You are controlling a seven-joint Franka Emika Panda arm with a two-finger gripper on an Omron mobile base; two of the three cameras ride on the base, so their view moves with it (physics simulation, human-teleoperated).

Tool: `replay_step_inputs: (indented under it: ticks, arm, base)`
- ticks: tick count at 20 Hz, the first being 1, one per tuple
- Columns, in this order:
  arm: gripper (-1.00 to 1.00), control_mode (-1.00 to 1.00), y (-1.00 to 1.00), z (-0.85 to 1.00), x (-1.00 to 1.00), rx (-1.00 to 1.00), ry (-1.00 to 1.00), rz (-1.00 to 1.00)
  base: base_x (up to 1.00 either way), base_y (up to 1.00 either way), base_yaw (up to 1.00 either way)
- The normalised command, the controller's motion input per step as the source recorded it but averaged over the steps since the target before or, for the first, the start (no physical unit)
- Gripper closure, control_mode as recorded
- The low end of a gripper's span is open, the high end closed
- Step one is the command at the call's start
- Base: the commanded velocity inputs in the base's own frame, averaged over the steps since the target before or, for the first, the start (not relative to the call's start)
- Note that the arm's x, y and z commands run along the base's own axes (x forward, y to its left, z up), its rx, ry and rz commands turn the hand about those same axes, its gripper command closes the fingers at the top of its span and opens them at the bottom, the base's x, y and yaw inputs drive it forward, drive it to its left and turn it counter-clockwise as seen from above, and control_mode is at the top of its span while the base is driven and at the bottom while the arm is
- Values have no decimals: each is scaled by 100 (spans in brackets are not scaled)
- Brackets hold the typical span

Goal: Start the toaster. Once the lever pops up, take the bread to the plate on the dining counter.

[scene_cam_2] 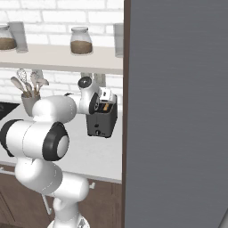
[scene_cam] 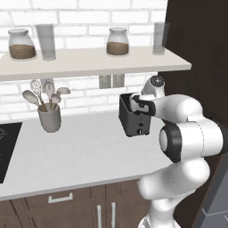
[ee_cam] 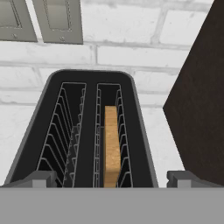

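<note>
Utensil cup: grey, holding spoons and a whisk, at the left of the white worktop, well apart from the work.
Shelf: above the worktop, two jars and two glasses on it.
Toaster: dark box at the right end of the worktop, against the brick wall and just beside the dark cabinet side; from the hand camera, two wire-lined slots seen from above.
Bread: tan slice standing on edge in the right-hand slot, top edge sitting about level with the slot's mouth; left-hand slot empty.
Gripper: spread fully wide, one fingertip at each lower corner of the hand view, straddling the toaster's near end; holding nothing, no contact with bread or toaster evident.
Hand position: poised directly over the toaster, pointing down into it, as seen in both base views.
Step in hand: judged as the approach to the bread for lifting out; lever itself hidden, so cannot tell whether toasting is finished.
Next move: lower with the fingers either side of the slice's faces, turning the wrist if needed, then close and draw straight up.
Plate and dining counter: elsewhere, still to be reached.
</note>
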Motion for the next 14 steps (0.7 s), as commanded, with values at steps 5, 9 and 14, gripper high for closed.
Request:
replay_step_inputs:
  ticks: [5, 9, 14]
  arm:
    - [-100, -100, 0, 0, 0, 0, 0, 0]
    - [-100, -100, 0, 0, 0, 0, 0, 0]
    - [-100, -100, 0, 0, 0, 0, 0, 0]
  base:
    - [0, 0, 0]
    - [0, 0, 0]
    - [0, 0, 0]
